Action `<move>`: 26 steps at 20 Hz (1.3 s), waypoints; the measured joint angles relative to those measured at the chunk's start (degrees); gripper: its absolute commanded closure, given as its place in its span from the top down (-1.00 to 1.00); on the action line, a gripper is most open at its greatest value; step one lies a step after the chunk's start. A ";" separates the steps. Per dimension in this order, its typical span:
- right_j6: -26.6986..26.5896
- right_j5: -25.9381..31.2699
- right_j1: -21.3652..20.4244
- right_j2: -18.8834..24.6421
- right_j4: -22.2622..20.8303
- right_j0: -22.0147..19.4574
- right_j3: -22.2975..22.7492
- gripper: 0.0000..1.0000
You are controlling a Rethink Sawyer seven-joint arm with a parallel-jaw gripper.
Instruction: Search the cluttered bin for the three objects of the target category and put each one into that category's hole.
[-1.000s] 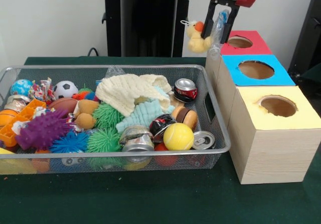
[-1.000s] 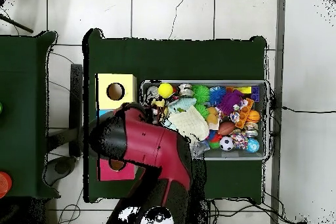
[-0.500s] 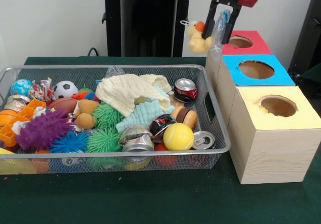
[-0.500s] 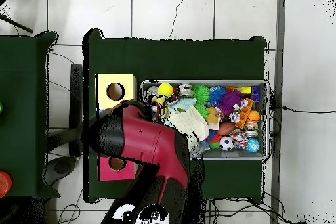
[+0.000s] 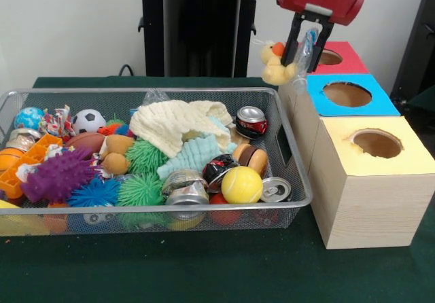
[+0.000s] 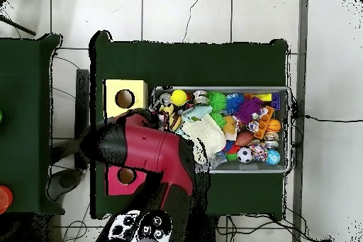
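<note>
A yellow toy duck is being held clamped in the gripper, above the bin's far corner beside the boxes; it is best centred over its hole before release.

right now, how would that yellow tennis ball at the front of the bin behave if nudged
The yellow tennis ball is round, so it would probably roll. It sits wedged among crushed cans near the wire bin's front rim, so likely not far. Its fuzzy surface should grip fairly well.

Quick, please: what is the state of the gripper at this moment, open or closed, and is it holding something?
Gripper: closed on a yellow duck toy, held in the air beside the red box.
</note>
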 measured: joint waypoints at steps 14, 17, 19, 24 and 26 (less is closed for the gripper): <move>0.08 0.01 3.68 -3.28 0.35 3.21 -2.92 -1.00; 0.09 0.01 4.46 -4.28 0.63 4.11 -3.93 -1.00; 0.09 0.01 4.60 -4.52 0.73 4.34 -4.20 -1.00; 0.09 0.01 5.15 -4.94 1.13 4.69 -4.97 -1.00; 0.09 0.01 5.28 -4.93 1.21 4.68 -5.03 -1.00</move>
